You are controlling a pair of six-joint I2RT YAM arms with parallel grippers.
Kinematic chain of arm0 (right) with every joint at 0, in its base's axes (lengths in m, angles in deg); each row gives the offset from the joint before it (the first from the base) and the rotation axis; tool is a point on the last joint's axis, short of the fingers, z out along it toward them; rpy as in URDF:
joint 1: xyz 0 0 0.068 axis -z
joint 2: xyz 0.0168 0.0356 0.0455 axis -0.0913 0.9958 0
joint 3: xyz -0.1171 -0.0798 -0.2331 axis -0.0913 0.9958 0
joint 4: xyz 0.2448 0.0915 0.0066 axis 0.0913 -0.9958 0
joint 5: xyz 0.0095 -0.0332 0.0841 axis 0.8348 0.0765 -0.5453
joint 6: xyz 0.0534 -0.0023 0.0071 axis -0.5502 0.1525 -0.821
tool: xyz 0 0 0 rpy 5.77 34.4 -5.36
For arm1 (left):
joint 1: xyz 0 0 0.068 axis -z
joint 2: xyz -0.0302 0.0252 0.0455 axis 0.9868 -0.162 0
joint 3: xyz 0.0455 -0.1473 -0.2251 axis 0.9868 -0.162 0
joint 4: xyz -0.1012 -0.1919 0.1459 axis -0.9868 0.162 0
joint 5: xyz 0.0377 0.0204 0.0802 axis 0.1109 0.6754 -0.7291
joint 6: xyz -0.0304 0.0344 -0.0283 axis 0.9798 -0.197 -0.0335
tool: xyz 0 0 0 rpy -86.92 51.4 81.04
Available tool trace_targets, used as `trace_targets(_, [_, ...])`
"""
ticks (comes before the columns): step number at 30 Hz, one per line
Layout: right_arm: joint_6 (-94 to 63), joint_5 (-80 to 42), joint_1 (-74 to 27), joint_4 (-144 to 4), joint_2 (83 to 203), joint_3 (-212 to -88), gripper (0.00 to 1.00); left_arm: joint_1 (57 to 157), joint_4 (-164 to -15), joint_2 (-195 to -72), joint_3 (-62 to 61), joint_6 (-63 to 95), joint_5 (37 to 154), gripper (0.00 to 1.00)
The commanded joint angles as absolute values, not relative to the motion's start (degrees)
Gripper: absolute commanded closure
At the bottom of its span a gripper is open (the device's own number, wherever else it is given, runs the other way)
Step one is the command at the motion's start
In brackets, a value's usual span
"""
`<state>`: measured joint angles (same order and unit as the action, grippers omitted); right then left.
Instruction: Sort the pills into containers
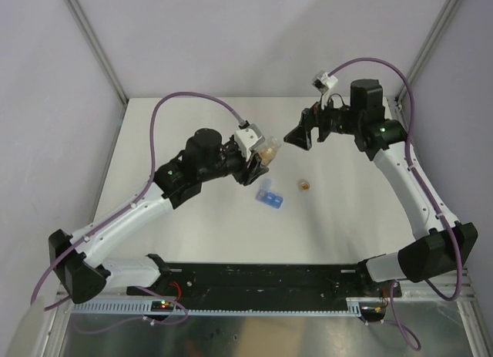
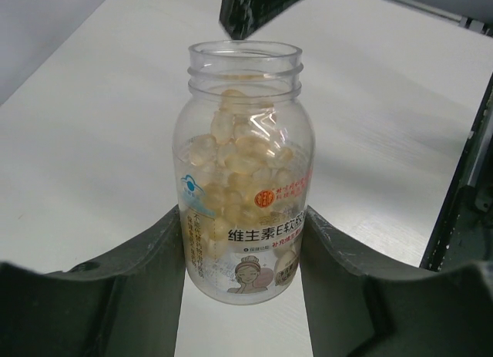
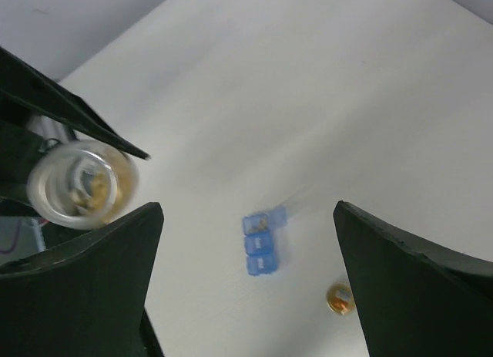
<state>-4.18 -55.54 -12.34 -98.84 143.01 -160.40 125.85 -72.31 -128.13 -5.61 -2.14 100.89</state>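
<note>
I'm clamping the left gripper (image 2: 243,230) around the uncapped pill bottle (image 2: 243,126), pointing its mouth at the right gripper (image 1: 302,135), which is hanging wide open just beside it. The blue pill box (image 1: 269,197) is lying on the table (image 1: 192,241) nearby.

Clear bottle (image 2: 243,164): label (image 2: 258,237) reads "维生素E软胶", with the last character lost round the curve. Red round seal above it, characters illegible. Small print below is unreadable. Pill box (image 3: 262,245): lid markings too blurred to read.
</note>
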Motion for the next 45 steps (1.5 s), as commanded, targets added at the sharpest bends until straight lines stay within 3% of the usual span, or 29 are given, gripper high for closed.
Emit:
trace_targets(1, [0.78,-49.31,-10.29,-101.81,140.24,-156.72,0.01,125.43,-74.53,-124.70,-7.01,-4.00,99.65,1.00])
trace_targets(16, [6.73,-28.28,-11.47,-99.85,146.87,-139.27,0.01,125.07,-71.86,-119.35,-8.47,-5.15,99.42,1.00])
trace_targets(32, [6.27,-19.72,-15.47,-97.34,162.55,-139.70,0.06,125.02,-69.71,-119.27,-7.20,-3.32,100.30,1.00])
trace_targets(45, [5.70,-20.72,-15.96,-98.31,167.56,-142.49,0.16,125.03,-69.70,-120.62,-7.49,-3.97,101.35,1.00])
